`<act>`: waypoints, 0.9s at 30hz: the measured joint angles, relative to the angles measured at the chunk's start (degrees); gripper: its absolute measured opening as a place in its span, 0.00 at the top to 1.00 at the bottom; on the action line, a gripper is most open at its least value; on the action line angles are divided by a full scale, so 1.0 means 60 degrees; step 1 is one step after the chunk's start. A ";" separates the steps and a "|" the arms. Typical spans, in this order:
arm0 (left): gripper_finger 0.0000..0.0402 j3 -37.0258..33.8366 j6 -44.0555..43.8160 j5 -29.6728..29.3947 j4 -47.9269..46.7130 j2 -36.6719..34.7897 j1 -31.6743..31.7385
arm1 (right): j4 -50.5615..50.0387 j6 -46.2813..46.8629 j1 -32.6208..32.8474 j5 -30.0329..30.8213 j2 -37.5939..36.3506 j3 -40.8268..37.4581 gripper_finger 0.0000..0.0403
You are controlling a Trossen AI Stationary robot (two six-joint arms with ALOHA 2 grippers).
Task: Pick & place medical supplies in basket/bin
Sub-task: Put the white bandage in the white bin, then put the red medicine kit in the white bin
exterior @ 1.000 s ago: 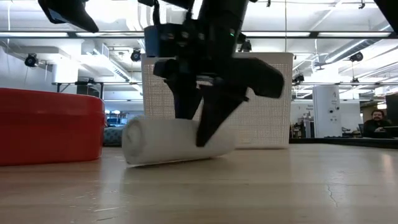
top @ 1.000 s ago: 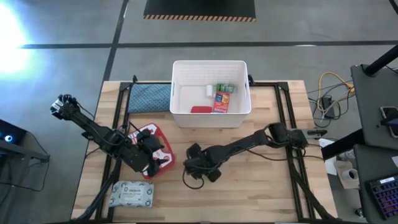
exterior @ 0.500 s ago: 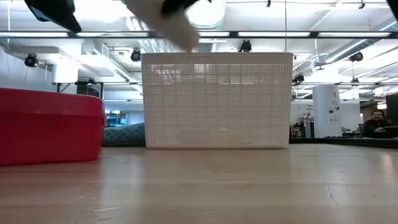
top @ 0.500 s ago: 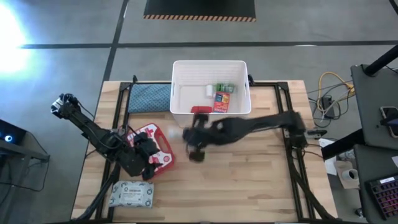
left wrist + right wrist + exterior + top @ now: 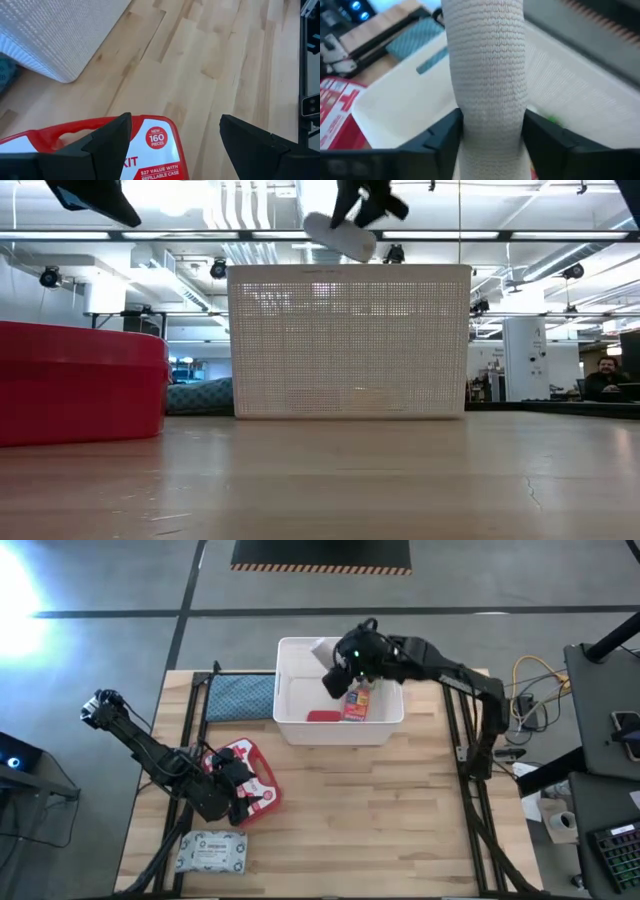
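Note:
My right gripper (image 5: pixel 347 662) (image 5: pixel 489 147) is up over the white slotted basket (image 5: pixel 290 728) (image 5: pixel 350 340) and is shut on the beige bandage roll (image 5: pixel 487 70) (image 5: pixel 340 235) (image 5: pixel 324 646). In the basket lie the red tube (image 5: pixel 322 716), the orange-blue box (image 5: pixel 356 704) and the green-capped bottle (image 5: pixel 364 683). My left gripper (image 5: pixel 238 792) (image 5: pixel 175 145) is open, well above the red-and-white first-aid case (image 5: pixel 252 772) (image 5: pixel 150 142), which lies flat on the table. The grey-white wipes pack (image 5: pixel 210 852) lies near the table's near-left corner. My right gripper pinches the bandage roll between its two fingers (image 5: pixel 442 140), which lie across the roll's length partway along it (image 5: pixel 487 120). The roll is lifted clear, tilted, above the basket's open top, and sticks out beyond the fingers.
A blue-grey cloth pad (image 5: pixel 240 695) lies left of the basket at the far edge. Black frame rails (image 5: pixel 455 720) run along the table's left and right sides. Bare wood (image 5: pixel 380 810) stretches between the basket and the near edge. A person sits far off in the room (image 5: pixel 606 370).
My right gripper has lifted the bandage roll off the table's middle and carried it up and toward the far edge, over the basket's front wall. The roll now hangs clear above the basket. The left arm has barely moved.

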 joint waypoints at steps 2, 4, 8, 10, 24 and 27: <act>0.30 0.0000 -0.0001 0.0000 -0.0002 -0.0004 0.0000 | -0.0050 0.0033 -0.0309 -0.0723 0.0046 -0.0138 0.49; 0.30 0.0003 -0.0161 -0.0002 -0.0067 -0.0004 0.0000 | 0.0048 -0.0183 -0.0385 -0.0858 0.0085 -0.0254 0.42; 0.30 0.0004 -0.1040 0.0004 -0.0738 -0.0004 0.0000 | 0.0212 -0.0569 -0.0053 0.0871 0.0088 -0.0284 0.34; 0.30 0.0004 -0.1762 0.0011 -0.1362 -0.0004 0.0000 | 0.0198 -0.0671 0.0032 0.1395 0.0079 -0.0284 0.34; 0.30 -0.0854 -0.5279 0.1647 -0.3557 0.0000 -0.0003 | 0.0303 0.2703 0.1838 -0.3934 0.0154 -0.0503 0.41; 0.30 -0.1255 -0.5278 0.2138 -0.3557 0.0000 -0.0004 | 0.0348 0.3413 0.2457 -0.4469 0.0353 -0.0538 0.43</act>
